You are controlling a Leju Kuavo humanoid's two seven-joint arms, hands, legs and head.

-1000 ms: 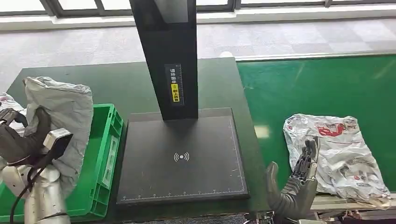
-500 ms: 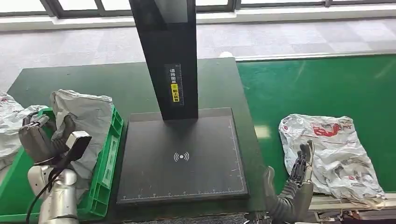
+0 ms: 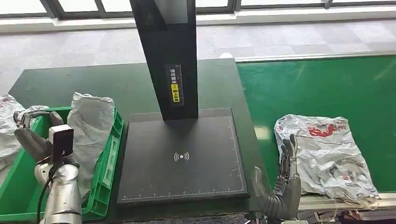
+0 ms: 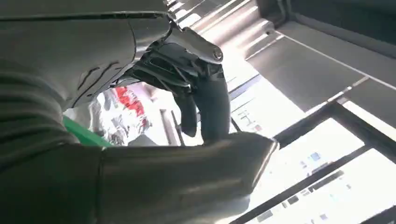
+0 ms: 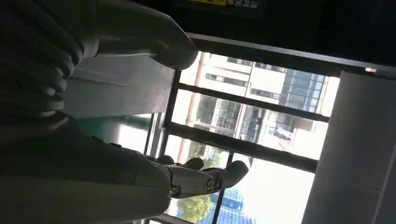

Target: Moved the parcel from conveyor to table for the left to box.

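Bearing a yellow sticker with small writing too fine to read, a black post (image 3: 169, 56) rises from a matte scanner plate (image 3: 182, 158) printed with a wireless symbol. Left of it, a crumpled grey plastic parcel (image 3: 92, 128) stands in the green ribbed crate (image 3: 103, 175); the left hand (image 3: 33, 135) beside it is loosely curled, holding nothing. On the green conveyor (image 3: 322, 88), a white bag with red print (image 3: 327, 156) lies against the right hand (image 3: 286, 179), fingers extended.

Crinkled glossy plastic parcel (image 3: 327, 154), ribbed green plastic crate (image 3: 105, 158), matt black scanner plate (image 3: 182, 158)
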